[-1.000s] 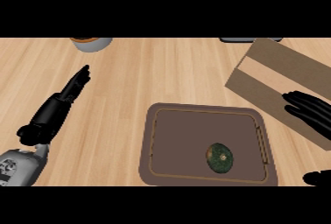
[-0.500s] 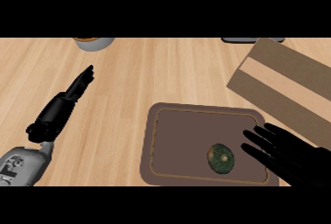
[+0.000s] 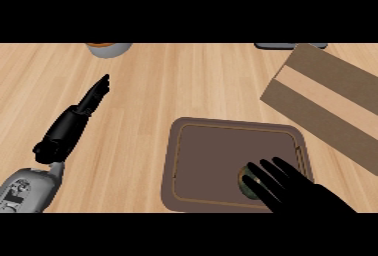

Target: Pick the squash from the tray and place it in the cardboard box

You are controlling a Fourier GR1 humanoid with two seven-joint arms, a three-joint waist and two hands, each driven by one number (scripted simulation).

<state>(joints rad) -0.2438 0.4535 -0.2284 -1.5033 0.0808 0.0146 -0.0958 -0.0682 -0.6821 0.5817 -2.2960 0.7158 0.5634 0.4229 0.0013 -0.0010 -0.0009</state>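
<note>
Right hand (image 3: 295, 190) now over squash (image 3: 246, 181)

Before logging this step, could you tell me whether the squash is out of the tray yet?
Not yet: the squash lies inside the tray, near its lower right corner, partly covered by the right hand, whose fingers are spread over it.

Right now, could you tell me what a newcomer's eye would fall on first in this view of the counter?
Most striking is the black right hand at the lower right, its fingers spread over the squash, which mostly hides beneath them on the brown tray. Next is the cardboard box at the upper right, beside the tray. The left hand lies at the left with straight fingers pointing away over the bare wood.
</note>
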